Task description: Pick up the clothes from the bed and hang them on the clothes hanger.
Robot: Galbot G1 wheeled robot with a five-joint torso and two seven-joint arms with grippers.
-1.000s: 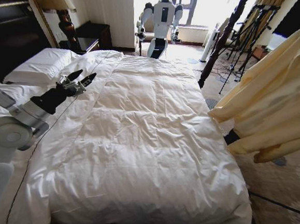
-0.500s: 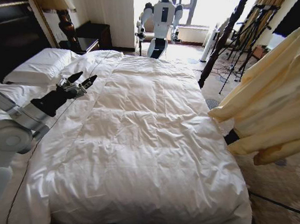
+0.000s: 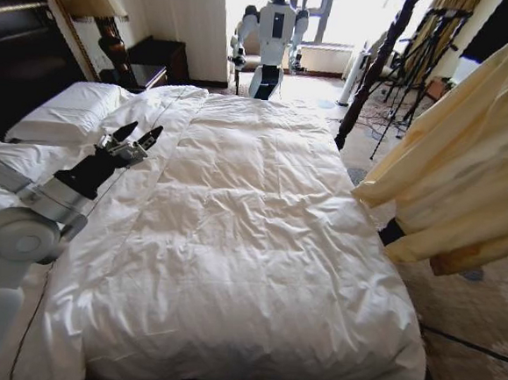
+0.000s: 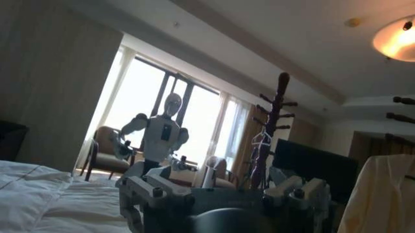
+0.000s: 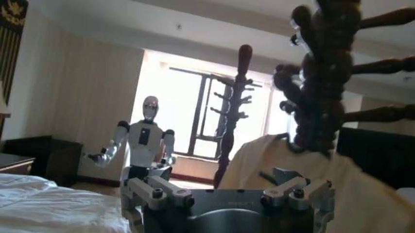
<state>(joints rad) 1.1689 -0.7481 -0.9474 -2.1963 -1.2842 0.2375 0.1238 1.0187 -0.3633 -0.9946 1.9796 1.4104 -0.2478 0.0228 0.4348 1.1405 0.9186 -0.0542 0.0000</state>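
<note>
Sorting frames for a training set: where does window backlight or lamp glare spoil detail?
Head view: the bright window washes out the room's far end, while the white quilted bed stays evenly lit. Left wrist view: backlit, with the open left gripper dim and a glowing ceiling lamp. Right wrist view: dark wooden coat stand silhouetted.

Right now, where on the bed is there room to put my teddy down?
The whole middle and foot of the bed is bare white duvet, from the pillows down to the near edge. It is crowded on the robot's left side, where the left gripper hangs open beside the pillows. On the right, the yellow shirt hangs off the bed.
</note>
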